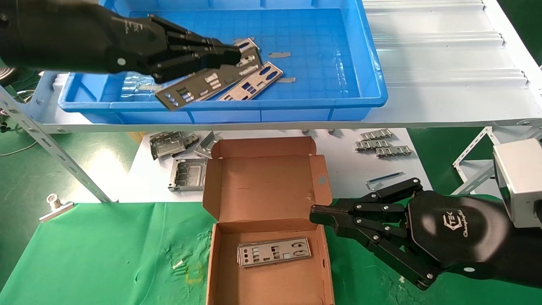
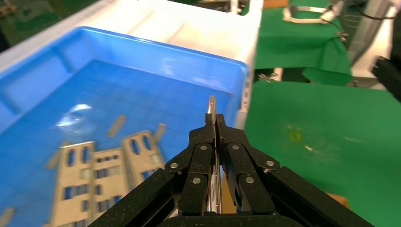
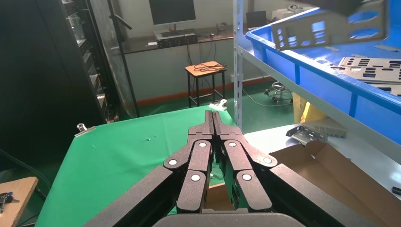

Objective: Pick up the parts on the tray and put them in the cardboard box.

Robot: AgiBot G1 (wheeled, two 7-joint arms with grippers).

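My left gripper (image 1: 232, 55) is shut on one silvery punched plate (image 1: 199, 87) and holds it tilted above the near left part of the blue tray (image 1: 372, 63). In the left wrist view the plate (image 2: 213, 105) shows edge-on between the shut jaws. Another plate (image 1: 250, 81) lies on the tray floor; more plates (image 2: 94, 175) show there. One plate (image 1: 274, 251) lies in the open cardboard box (image 1: 262, 186). My right gripper (image 1: 315, 214) is shut and empty beside the box's right wall. In the right wrist view it (image 3: 213, 118) is over the green cloth.
Bent grey frames (image 1: 178, 156) and toothed strips (image 1: 381, 144) lie on the white surface under the tray's shelf. Small metal strips (image 1: 279, 54) lie in the tray. A slanted shelf brace (image 1: 51, 148) and a binder clip (image 1: 55, 207) are at the left.
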